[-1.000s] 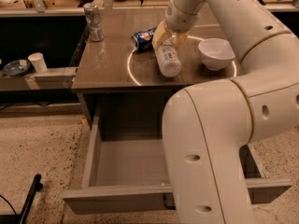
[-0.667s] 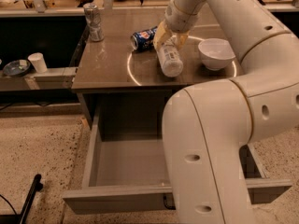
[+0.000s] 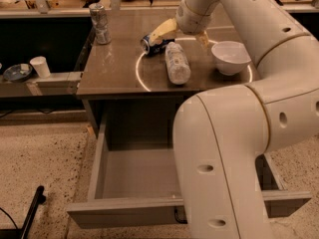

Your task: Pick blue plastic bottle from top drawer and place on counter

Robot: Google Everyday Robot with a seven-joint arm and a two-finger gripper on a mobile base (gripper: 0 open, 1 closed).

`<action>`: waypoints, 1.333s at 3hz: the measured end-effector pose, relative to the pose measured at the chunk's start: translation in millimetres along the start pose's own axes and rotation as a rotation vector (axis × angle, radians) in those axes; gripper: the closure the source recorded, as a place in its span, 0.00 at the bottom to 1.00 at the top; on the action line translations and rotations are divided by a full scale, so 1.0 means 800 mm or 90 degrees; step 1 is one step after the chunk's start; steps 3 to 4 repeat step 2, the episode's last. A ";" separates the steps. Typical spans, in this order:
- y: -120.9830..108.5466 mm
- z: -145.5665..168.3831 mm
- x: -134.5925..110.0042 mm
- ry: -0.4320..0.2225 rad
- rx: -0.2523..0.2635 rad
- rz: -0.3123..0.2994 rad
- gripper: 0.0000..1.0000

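1. Near the middle of the desk top, the blue plastic bottle (image 3: 177, 63) lies on its side on the counter (image 3: 112, 68). Its length runs from the far edge toward the front edge, inside a thin white ring (image 3: 140, 74).
2. Just above the bottle's far end hovers the gripper (image 3: 182, 34), its pale yellow fingers (image 3: 162, 30) spread wide, one to each side. They do not appear to clasp the bottle.
3. Below the desk's front edge, the top drawer (image 3: 119, 214) stands pulled out. The part of its floor that shows holds nothing, and the robot's big white arm (image 3: 224, 153) hides its right side.
4. A blue soda can (image 3: 149, 43) lies tipped close by the bottle's far end, on the side of the left edge; whether the two touch cannot be told. A white bowl (image 3: 230, 57) sits toward the right edge, apart from the bottle, and a silver can (image 3: 99, 23) stands upright at the far left corner.
5. The placing step looks all but done: the bottle is out of the drawer and resting on the counter, and the pincer is wide. Only the retreat seems left.
6. That move calls for a clean lift up and away with the fingers kept wide, so that neither nudges the bottle. Lying on its round side, it could roll toward the bowl or the left edge.
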State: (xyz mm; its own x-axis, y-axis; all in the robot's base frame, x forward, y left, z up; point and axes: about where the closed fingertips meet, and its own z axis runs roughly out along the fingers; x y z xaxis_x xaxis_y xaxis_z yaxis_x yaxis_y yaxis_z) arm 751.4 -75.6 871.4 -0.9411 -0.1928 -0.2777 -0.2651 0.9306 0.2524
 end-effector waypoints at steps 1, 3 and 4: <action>0.013 -0.002 -0.001 0.005 -0.017 -0.020 0.00; 0.014 -0.002 -0.001 0.005 -0.018 -0.021 0.00; 0.014 -0.002 -0.001 0.005 -0.018 -0.021 0.00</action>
